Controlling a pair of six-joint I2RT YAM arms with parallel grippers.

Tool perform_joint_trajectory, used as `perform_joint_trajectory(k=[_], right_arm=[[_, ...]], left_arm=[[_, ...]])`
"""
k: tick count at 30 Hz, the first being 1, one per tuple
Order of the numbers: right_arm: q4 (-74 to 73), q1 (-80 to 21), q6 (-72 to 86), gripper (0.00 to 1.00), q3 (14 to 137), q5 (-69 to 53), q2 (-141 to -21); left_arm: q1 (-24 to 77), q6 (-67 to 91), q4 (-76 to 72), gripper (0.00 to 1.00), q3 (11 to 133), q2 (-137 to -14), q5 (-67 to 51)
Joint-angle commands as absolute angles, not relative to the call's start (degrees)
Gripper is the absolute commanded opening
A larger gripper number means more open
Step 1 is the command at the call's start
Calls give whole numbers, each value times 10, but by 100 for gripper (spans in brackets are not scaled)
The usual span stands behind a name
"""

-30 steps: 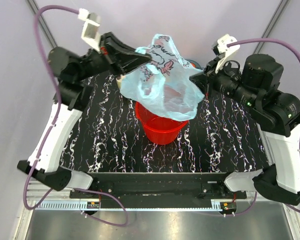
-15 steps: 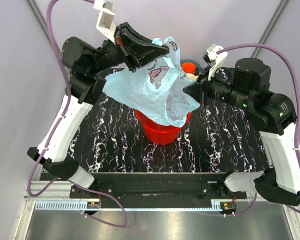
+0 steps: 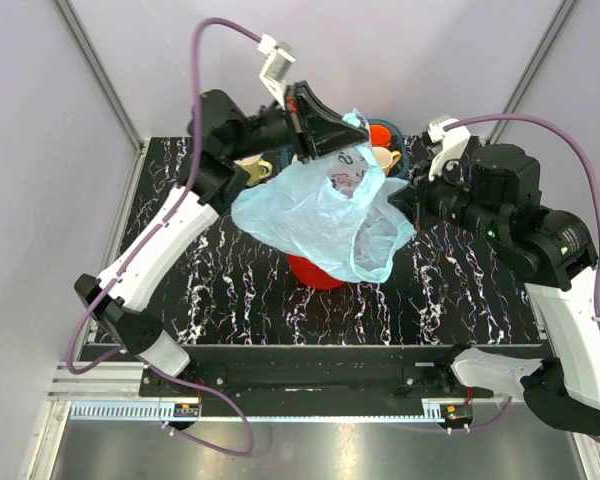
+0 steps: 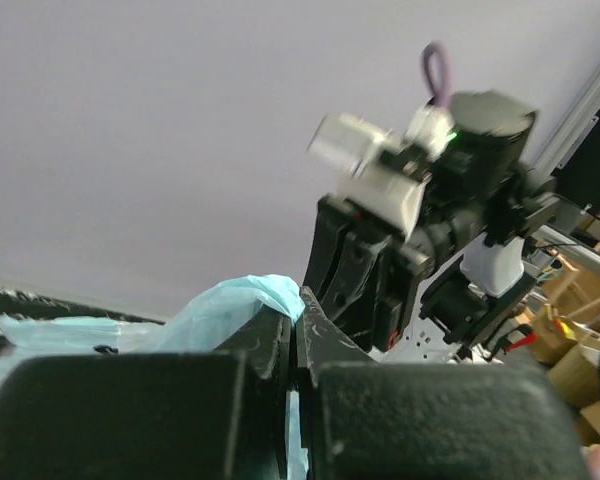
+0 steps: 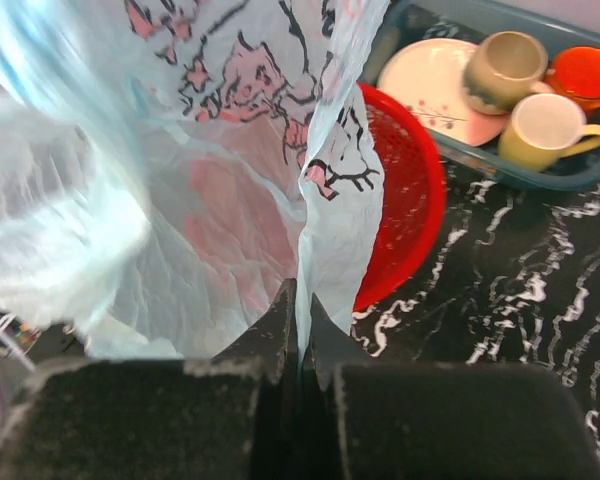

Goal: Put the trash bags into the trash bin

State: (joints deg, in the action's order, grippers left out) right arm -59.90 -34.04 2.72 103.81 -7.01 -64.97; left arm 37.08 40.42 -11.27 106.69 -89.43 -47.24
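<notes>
- The thin translucent light-blue plastic bag with pink and dark cartoon prints (image 3: 320, 215) hangs in the air, spread wide between the two arms, directly over the round red plastic mesh basket (image 3: 315, 272).
- Its lower folds drape across the basket's rim and hide most of it. Whether the bag's bottom reaches inside cannot be told.
- The left tool (image 3: 358, 137) is clenched on the bag's upper far edge. In the left wrist view its fingers press together with blue film pinched between them.
- The right tool (image 3: 392, 198) is clenched on the bag's right edge. In the right wrist view a fold of printed film runs down into the tight slit between its fingers.
- The basket stands upright near the middle of the black, white-veined counter (image 3: 230, 290).
- Just beyond the basket sits a teal rectangular tray (image 5: 485, 165).
- The tray holds a white plate (image 5: 425, 80), a beige mug (image 5: 500, 68), a yellow mug (image 5: 550, 130) and an orange cup (image 5: 585, 72).
</notes>
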Motion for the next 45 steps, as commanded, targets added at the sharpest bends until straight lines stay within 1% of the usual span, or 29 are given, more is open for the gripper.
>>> perform_joint_trajectory(k=[1,3,7,8,9,10,11,12,13,14,15,16,17,18,19,20,22,25,26,27,32,34,35,36,38,41,42,43,45], right_arm=[[-578,-336,-13,0,1062,49,-653],[-579,-336,-16,0,1056,67,-657],[-581,-336,-8,0,1029,81,-657],[-579,-335,-6,0,1020,85,-657],[-580,-335,-5,0,1018,84,-658],[-580,-335,-4,0,1016,81,-658],[-578,-335,-4,0,1014,81,-659],[-577,-336,-4,0,1014,79,-658],[-577,-336,-4,0,1015,78,-658],[-574,-335,-4,0,1015,80,-657],[-573,-336,-4,0,1014,82,-657],[-571,-336,-4,0,1014,83,-656],[-572,-336,-4,0,1015,83,-655],[-572,-335,10,0,1014,83,-654],[-571,-335,11,0,1014,78,-653],[-570,-335,11,0,1014,76,-652],[-561,-335,11,0,1012,69,-648],[-560,-335,11,0,1017,70,-651],[-560,-335,9,0,1022,73,-654],[-560,-334,8,0,1025,76,-656],[-561,-335,7,0,1031,70,-658],[-561,-335,9,0,1034,67,-663],[-561,-334,10,0,1034,66,-664],[-560,-335,10,0,1035,60,-665],[-560,-335,11,0,1037,56,-668],[-560,-334,13,0,1043,58,-672],[-559,-334,14,0,1046,58,-672],[-557,-335,17,0,1049,55,-674],[-552,-335,24,0,1048,46,-671]], left_arm=[[389,401,-146,0,1030,-897,-461],[389,381,-113,0,1017,-890,-440],[385,289,-33,1,999,-870,-408],[378,280,-20,16,990,-862,-410],[371,276,-18,26,984,-843,-412],[360,288,-16,39,977,-832,-416],[325,301,-22,49,962,-823,-431],[300,320,-29,62,950,-809,-442],[271,363,-43,65,936,-781,-454],[205,385,-90,66,918,-759,-478],[171,405,-119,66,865,-738,-486],[135,433,-140,66,842,-693,-489],[71,435,-151,66,819,-673,-483],[45,425,-135,66,796,-658,-477],[25,364,-92,61,795,-646,-457],[12,320,29,58,799,-641,-394],[12,232,107,54,811,-658,-367],[18,200,182,52,822,-710,-364],[28,193,222,47,826,-724,-348],[33,188,238,46,828,-742,-344],[90,153,253,48,803,-761,-315],[101,164,248,46,802,-778,-325],[112,168,245,43,806,-784,-327],[119,169,245,37,809,-790,-327],[136,166,261,34,823,-809,-341],[161,176,259,24,819,-813,-370],[170,174,258,20,814,-811,-375],[181,171,258,9,811,-809,-378],[216,166,251,6,805,-800,-390]])
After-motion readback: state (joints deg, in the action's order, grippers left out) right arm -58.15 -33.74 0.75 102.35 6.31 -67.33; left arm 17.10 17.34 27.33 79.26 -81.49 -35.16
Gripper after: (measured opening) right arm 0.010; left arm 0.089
